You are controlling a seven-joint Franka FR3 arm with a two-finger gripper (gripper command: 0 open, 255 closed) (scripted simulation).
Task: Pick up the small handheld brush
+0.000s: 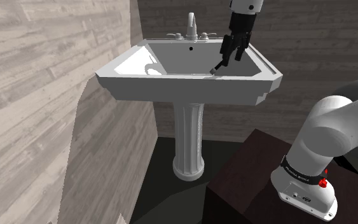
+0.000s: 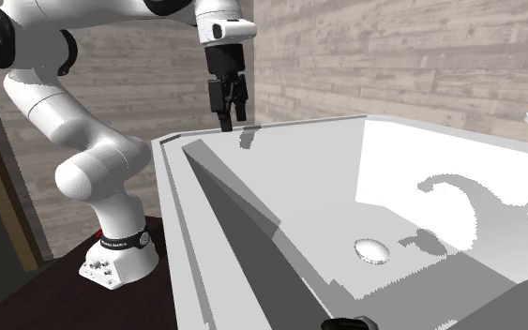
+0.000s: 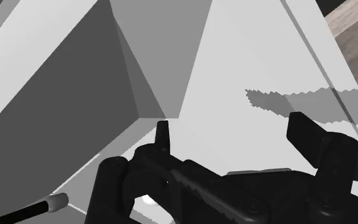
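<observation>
Upper right in the shoulder view, over the sink [image 1: 269, 74], the gripper is empty, fingers [image 3: 163, 135] half spread; moving to the brush and grasping it is advised.

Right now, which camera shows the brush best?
The shoulder view: the brush is a slim dark stick slanting down below the gripper against the white sink. The wrist view shows its pale-tipped end; the second exterior view does not show it clearly.

The shoulder camera is looking over the stand [image 1: 250, 181] toward the sink [image 1: 190, 87] at eleven o'clock; the second is facing the arm [image 2: 93, 164] across that sink from close by; the wrist camera is hovering just above its rim.
</observation>
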